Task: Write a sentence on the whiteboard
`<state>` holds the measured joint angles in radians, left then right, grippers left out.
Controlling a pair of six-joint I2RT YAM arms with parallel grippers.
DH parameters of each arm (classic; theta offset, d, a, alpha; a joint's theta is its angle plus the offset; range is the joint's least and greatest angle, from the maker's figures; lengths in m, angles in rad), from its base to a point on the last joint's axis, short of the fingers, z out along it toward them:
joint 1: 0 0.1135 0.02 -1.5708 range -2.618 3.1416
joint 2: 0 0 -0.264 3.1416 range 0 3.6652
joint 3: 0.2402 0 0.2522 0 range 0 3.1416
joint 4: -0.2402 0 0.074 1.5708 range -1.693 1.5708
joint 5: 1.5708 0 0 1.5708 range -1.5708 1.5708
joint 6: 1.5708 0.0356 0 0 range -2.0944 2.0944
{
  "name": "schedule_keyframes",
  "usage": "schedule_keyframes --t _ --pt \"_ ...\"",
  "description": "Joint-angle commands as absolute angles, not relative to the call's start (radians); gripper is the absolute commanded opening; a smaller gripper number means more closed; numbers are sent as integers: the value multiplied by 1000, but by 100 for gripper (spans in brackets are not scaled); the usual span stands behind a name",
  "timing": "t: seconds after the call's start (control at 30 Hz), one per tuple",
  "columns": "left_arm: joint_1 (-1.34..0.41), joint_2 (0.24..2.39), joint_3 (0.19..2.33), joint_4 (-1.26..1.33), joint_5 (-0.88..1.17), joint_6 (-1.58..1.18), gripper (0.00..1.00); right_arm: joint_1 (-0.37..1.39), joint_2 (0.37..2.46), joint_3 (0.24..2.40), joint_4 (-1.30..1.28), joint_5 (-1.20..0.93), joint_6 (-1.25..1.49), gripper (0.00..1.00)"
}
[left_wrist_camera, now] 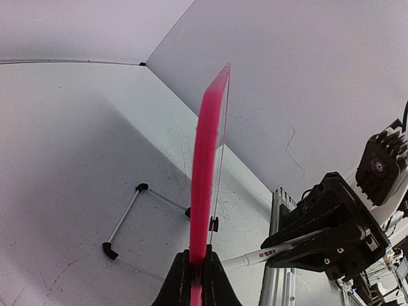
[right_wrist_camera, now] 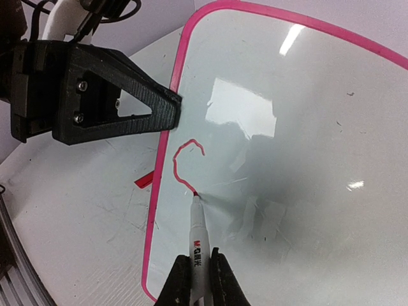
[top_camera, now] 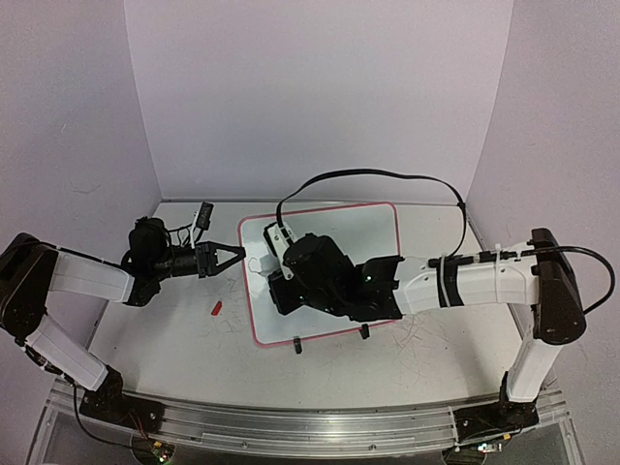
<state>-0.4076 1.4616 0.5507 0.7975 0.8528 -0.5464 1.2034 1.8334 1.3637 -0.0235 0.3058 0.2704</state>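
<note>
While a red cap (top_camera: 217, 309) lies on the table (top_camera: 165, 349), near and left, the right gripper (right_wrist_camera: 197, 271) pinches a white marker (right_wrist_camera: 197, 233) tight. Its tip touches the whiteboard (right_wrist_camera: 319, 140) at mid-table, where the sentence (right_wrist_camera: 174, 162) amounts to one hooked red stroke near the left edge. Just beyond it, the left gripper (right_wrist_camera: 171, 109) is clamped on the board's pink left rim.

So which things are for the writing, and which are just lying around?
For the job: whiteboard; marker; first red stroke; right gripper holding the marker; left gripper pinching the board's rim.
Lying about: small red piece on the table; grey scuff marks on the table.
</note>
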Motion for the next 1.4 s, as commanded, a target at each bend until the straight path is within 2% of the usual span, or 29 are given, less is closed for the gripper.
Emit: schedule_keyframes --t 0.0,1.37 --pt "-423 1444 583 831 886 -546 0 1202 1806 1348 -53 347 291 0" --pt "-424 1435 583 831 890 -551 0 1222 1923 1477 -55 313 275 0"
